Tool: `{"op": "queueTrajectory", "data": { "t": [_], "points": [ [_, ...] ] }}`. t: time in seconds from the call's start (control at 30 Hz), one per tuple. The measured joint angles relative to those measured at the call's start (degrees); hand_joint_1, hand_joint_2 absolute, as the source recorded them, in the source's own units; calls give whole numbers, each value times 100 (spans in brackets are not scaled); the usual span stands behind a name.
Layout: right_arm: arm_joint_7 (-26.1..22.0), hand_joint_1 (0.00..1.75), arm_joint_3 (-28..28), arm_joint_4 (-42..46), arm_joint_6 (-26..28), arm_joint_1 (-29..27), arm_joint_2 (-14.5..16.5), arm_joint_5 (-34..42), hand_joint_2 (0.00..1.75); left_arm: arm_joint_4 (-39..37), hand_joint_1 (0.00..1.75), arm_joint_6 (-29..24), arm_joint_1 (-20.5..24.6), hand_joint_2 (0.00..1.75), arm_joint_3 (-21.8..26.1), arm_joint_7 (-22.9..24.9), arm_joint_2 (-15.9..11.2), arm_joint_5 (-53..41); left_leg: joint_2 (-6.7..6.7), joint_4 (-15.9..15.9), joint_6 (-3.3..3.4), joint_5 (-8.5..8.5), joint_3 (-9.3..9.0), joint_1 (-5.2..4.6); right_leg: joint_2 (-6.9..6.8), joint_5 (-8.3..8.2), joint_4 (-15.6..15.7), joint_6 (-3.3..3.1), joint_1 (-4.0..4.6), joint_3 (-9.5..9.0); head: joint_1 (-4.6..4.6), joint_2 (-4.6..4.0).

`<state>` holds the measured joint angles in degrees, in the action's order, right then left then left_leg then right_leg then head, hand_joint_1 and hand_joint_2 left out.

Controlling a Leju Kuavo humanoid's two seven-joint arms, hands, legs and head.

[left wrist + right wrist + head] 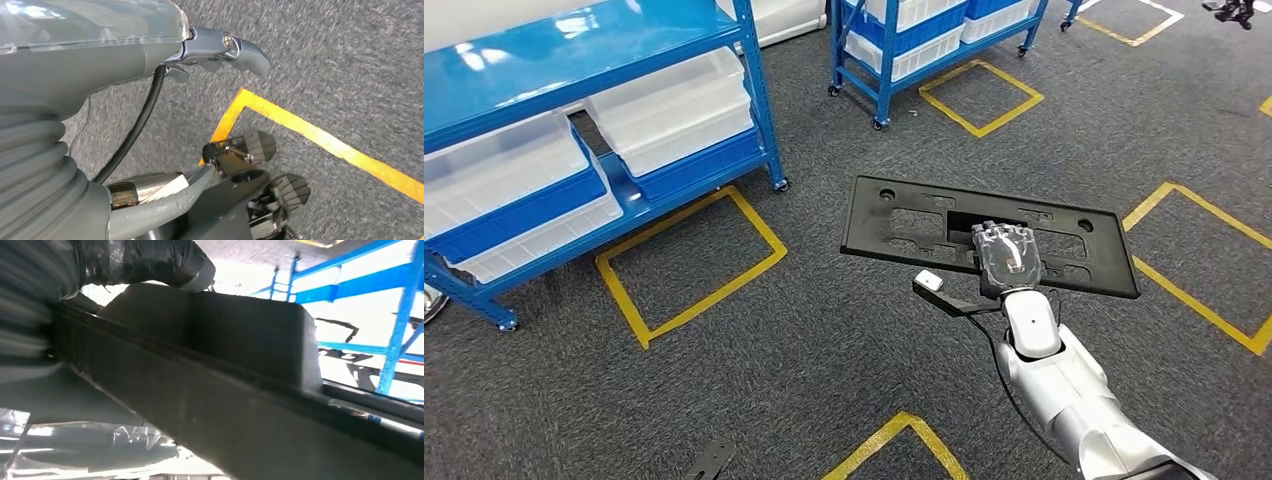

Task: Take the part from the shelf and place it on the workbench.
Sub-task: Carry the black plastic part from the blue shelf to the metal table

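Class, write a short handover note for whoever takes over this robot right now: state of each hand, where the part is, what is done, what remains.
Right robot hand: grips the flat black rectangular plastic panel, carried level above the grey carpet.
Left robot hand: hangs by the floor, holding nothing, fingers open.
Done: panel is off the blue metal shelf.
Left: carry it to the workbench, which I cannot see from here, and set it down.

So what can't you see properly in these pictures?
- Right hand: head view, its fingertips hide under the black part it holds.
- Black part: right wrist view, too close, cut off by the edges.
- Blue shelf: head view, cut off by the left edge.
- Left hand: left wrist view, fingers mostly hidden behind the nearest one.
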<state>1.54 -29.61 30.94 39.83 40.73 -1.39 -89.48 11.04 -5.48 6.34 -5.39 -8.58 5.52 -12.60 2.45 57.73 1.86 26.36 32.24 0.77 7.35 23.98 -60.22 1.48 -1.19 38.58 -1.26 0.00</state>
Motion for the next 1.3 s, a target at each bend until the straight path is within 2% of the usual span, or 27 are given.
{"op": "queueTrajectory", "data": {
  "t": [0.03, 0.07, 0.1, 0.13, 0.17, 0.2, 0.23, 0.3, 0.37, 0.4, 0.47, 0.53, 0.6, 0.63, 0.67, 0.7, 0.73, 0.77, 0.83, 0.9, 0.97, 1.0, 1.03, 1.1, 1.17, 1.2, 1.3],
  "points": [
    [-5, 169, 1, -9, 0, 27, -15, -2, 175, 3, 0, 5, 8, 175, 2, -6, 12, 1, -89, -59, 28, -38, -15, 7, -207, 117, -176, 14, 23, 88, 10, 0],
    [-10, 169, 2, -16, -1, 57, -19, -5, 175, 4, 0, 11, 11, 175, 4, -10, 19, 1, -173, -79, 46, -57, -18, -3, -447, 292, -472, 16, 30, 223, 19, 0],
    [-15, 169, 2, -25, -2, 85, -14, -9, 175, 4, 0, 16, 9, 175, 8, -13, 25, 0, -255, -82, 58, -63, -9, -14, -602, 481, -845, 27, 32, 391, 27, 0],
    [-17, 169, 2, -39, -2, 100, -9, -10, 175, 4, 0, 21, 4, 175, 11, -13, 28, -2, -341, -75, 59, -64, 3, -22, -672, 620, -1193, 41, 28, 541, 27, 0],
    [-16, 169, 2, -60, -3, 106, -7, -11, 175, 4, 0, 23, -1, 175, 13, -11, 32, -5, -426, -67, 58, -62, 12, -26, -701, 671, -1400, 51, 23, 619, 28, 0],
    [-13, 169, 2, -83, -3, 110, -6, -11, 175, 4, 0, 23, -3, 175, 14, -9, 38, -11, -508, -61, 55, -59, 18, -27, -720, 623, -1403, 56, 21, 592, 28, 0],
    [-8, 169, 2, -107, -2, 119, -6, -11, 175, 4, 0, 23, -1, 175, 14, -5, 44, -18, -587, -54, 48, -54, 20, -28, -755, 489, -1174, 54, 24, 444, 28, 0],
    [-1, 169, 2, -135, -1, 159, -3, -11, 175, 4, 0, 22, 10, 175, 15, 4, 58, -36, -724, -28, 13, -29, 20, -48, -1000, 200, -384, 16, 62, -31, 28, 0],
    [4, 169, 2, -145, -1, 203, 8, -11, 175, 4, 0, 22, 20, 175, 17, 8, 65, -49, -842, 3, -39, 2, 16, -86, -1179, 92, 89, -52, 111, -282, 23, 0],
    [6, 169, 2, -151, -1, 217, 12, -11, 175, 4, 0, 22, 23, 175, 19, 9, 67, -51, -900, 11, -61, 11, 14, -103, -1170, 99, 129, -84, 133, -283, 20, 0],
    [12, 169, 2, -173, 0, 223, 10, -11, 175, 7, 0, 22, 30, 175, 20, 12, 72, -55, -976, 24, -112, 43, 0, -97, -1018, 61, 152, -141, 114, -264, 19, 0],
    [22, 169, 2, -191, 2, 246, 12, -11, 175, 10, 0, 17, 38, 175, 25, 14, 73, -57, -759, 273, -173, 238, 89, -73, -884, 16, 196, -210, 76, -268, 15, 0],
    [33, 169, 2, -205, 3, 294, 33, -13, 175, 10, 0, 11, 28, 175, 34, 23, 73, -59, -432, 951, -204, 609, 377, -56, -740, -12, 211, -258, 68, -252, 8, 0],
    [37, 169, 2, -218, 2, 317, 44, -15, 175, 10, 0, 8, 18, 175, 39, 27, 73, -60, -353, 1320, -207, 761, 543, -52, -658, -17, 203, -269, 73, -237, 5, 0],
    [37, 169, 2, -230, 1, 331, 52, -16, 175, 10, 0, 7, 10, 175, 41, 31, 73, -61, -321, 1564, -204, 823, 659, -50, -569, -18, 189, -275, 79, -226, 6, 0],
    [36, 169, 2, -245, -1, 340, 56, -17, 175, 10, 0, 5, 10, 175, 43, 31, 73, -62, -307, 1604, -197, 770, 686, -49, -477, -18, 169, -275, 83, -217, 7, 0],
    [36, 169, 2, -257, -2, 348, 56, -18, 175, 10, 0, 5, 17, 175, 43, 31, 73, -62, -289, 1424, -183, 610, 612, -48, -385, -17, 146, -273, 84, -210, 6, 0],
    [35, 169, 2, -265, -3, 359, 56, -18, 175, 11, 0, 5, 28, 175, 43, 30, 73, -62, -231, 1073, -162, 388, 460, -46, -293, -14, 123, -269, 84, -204, 7, 0],
    [34, 169, 2, -275, -3, 397, 59, -19, 175, 10, 0, 7, 43, 175, 45, 31, 71, -62, 45, 399, -122, 102, 167, -25, -128, -18, 85, -242, 78, -172, 11, 0],
    [34, 169, 2, -286, -5, 428, 60, -15, 175, 10, 0, 9, 61, 175, 54, 36, 69, -63, 212, 153, -104, 86, 67, -25, 14, -55, 78, -174, 45, -103, 10, 0],
    [33, 169, 2, -304, -6, 425, 33, 0, 175, 11, 0, 6, 84, 175, 64, 49, 73, -72, 100, 75, -69, 55, 41, -28, 107, -99, 102, -91, 15, -49, 9, 0],
    [35, 169, 2, -313, -5, 423, 13, 8, 175, 11, 0, 1, 93, 175, 68, 56, 77, -79, 27, 24, -36, 22, 22, -22, 2, -77, 74, -65, 25, -20, 15, 0],
    [38, 169, 2, -320, -4, 426, -3, 9, 175, 11, 0, -3, 100, 175, 70, 62, 83, -91, -53, -27, -1, -11, 3, -15, -175, 4, -42, -46, 42, 43, 23, 0],
    [49, 169, 2, -326, -2, 433, -13, 1, 175, 11, 0, -5, 99, 175, 75, 74, 91, -113, -217, -75, 44, -36, -16, -26, -576, 324, -623, -16, 54, 318, 38, 0],
    [62, 169, 2, -332, -1, 409, -23, -5, 175, 11, 0, -5, 87, 175, 78, 81, 93, -128, -359, -71, 56, -30, -12, -39, -679, 599, -1305, 23, 20, 637, 46, 0],
    [66, 169, 2, -334, -1, 396, -27, -5, 175, 11, 0, -5, 83, 175, 79, 82, 93, -131, -400, -70, 58, -27, -11, -40, -686, 657, -1491, 35, 9, 725, 46, 0],
    [69, 169, 2, -336, -1, 389, -32, -5, 175, 11, 0, -5, 82, 175, 80, 82, 93, -132, -419, -69, 58, -27, -10, -40, -688, 672, -1565, 41, 4, 760, 47, 0]
  ]
}}
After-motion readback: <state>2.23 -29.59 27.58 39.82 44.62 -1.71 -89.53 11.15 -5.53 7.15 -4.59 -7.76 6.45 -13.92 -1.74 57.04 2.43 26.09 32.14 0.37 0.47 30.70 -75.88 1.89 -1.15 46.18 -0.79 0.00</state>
